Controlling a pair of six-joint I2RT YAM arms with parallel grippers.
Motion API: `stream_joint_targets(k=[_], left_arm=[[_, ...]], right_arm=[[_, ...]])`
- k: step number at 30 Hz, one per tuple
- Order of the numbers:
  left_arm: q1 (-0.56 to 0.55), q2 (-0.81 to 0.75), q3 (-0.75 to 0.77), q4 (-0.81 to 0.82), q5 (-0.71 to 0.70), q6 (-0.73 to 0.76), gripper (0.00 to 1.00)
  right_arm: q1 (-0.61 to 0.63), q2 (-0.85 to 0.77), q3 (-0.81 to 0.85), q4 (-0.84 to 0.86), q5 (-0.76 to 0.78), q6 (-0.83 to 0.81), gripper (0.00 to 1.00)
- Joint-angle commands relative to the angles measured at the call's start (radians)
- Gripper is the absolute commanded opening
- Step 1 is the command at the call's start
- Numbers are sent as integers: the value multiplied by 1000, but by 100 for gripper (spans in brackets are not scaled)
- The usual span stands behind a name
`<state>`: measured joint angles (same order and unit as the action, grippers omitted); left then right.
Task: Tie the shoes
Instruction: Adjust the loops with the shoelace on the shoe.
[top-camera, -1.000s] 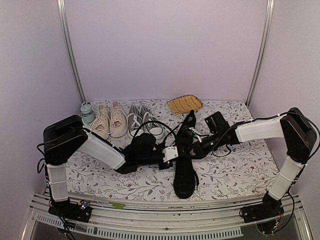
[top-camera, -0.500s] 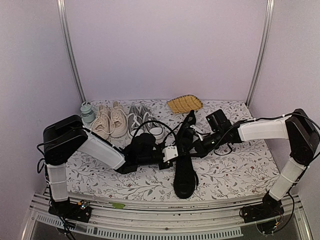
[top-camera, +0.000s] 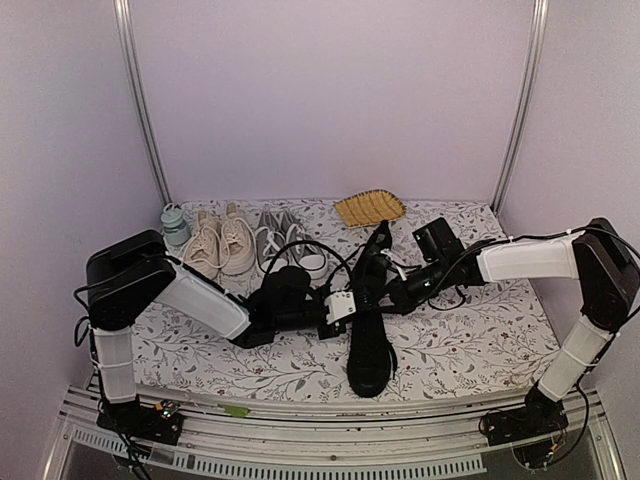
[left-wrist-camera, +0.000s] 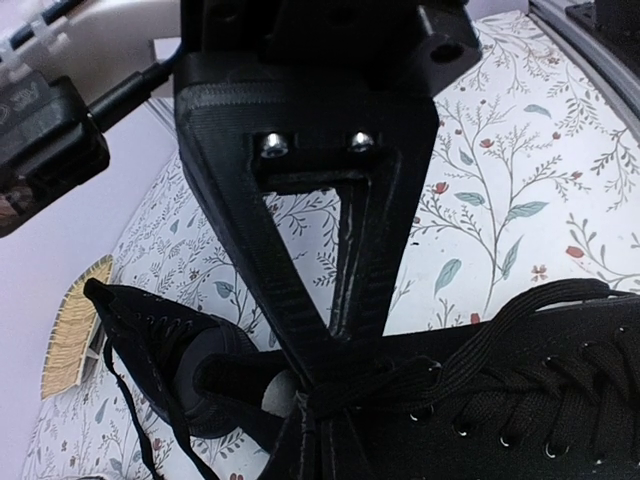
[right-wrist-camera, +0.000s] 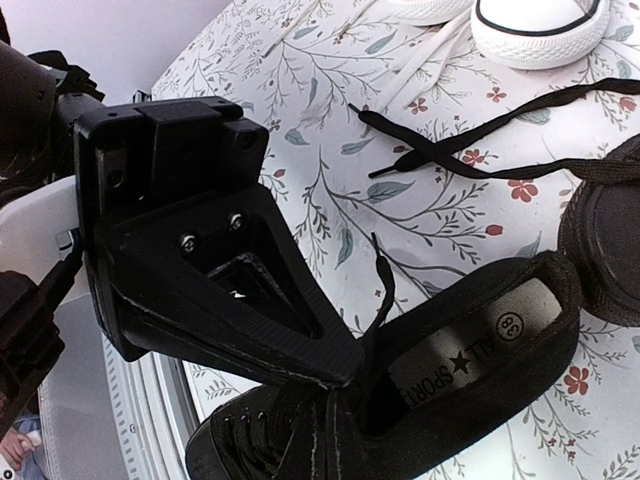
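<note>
At the middle of the flowered table (top-camera: 480, 340) lie the black shoes: the near shoe (top-camera: 370, 355) points its toe at the arm bases, and the far shoe (top-camera: 378, 245) lies just behind it, towards the back wall. Both arms reach in from the sides and meet over the near shoe's lacing. The left gripper (left-wrist-camera: 318, 395) is clenched on a bunched lace (left-wrist-camera: 400, 378) at the top of the eyelet rows. The right gripper (right-wrist-camera: 340, 385) has its fingers pressed together at the shoe's mouth, beside the insole (a "38" is printed there); a thin lace end curls up from the tips, but I cannot tell if it is pinched. Further back on the left stand a beige pair (top-camera: 220, 245), a grey pair (top-camera: 285, 245) and a small bottle (top-camera: 175, 225). A woven tray (top-camera: 369, 208) lies at the rear.
</note>
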<state>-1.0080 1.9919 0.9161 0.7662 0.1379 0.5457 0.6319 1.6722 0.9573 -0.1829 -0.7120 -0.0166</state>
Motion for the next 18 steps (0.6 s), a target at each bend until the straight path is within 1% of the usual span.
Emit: stream_joint_targets(k=[1, 4, 10, 13, 15, 18], left_arm=[[-1, 15, -11, 31, -6, -14, 0], [0, 15, -13, 33, -7, -16, 0], [-1, 11, -16, 31, -12, -16, 0], [-1, 10, -14, 33, -14, -16, 0], [0, 9, -16, 35, -15, -18, 0], [0, 7, -19, 43, -25, -21, 0]], right_arm=[[2, 29, 5, -4, -64, -5, 4], [4, 33, -6, 10, -83, 3, 6], [9, 42, -8, 30, -76, 10, 10], [12, 43, -11, 33, -58, 43, 12], [12, 46, -10, 16, -39, 36, 11], [13, 38, -9, -8, -18, 27, 5]])
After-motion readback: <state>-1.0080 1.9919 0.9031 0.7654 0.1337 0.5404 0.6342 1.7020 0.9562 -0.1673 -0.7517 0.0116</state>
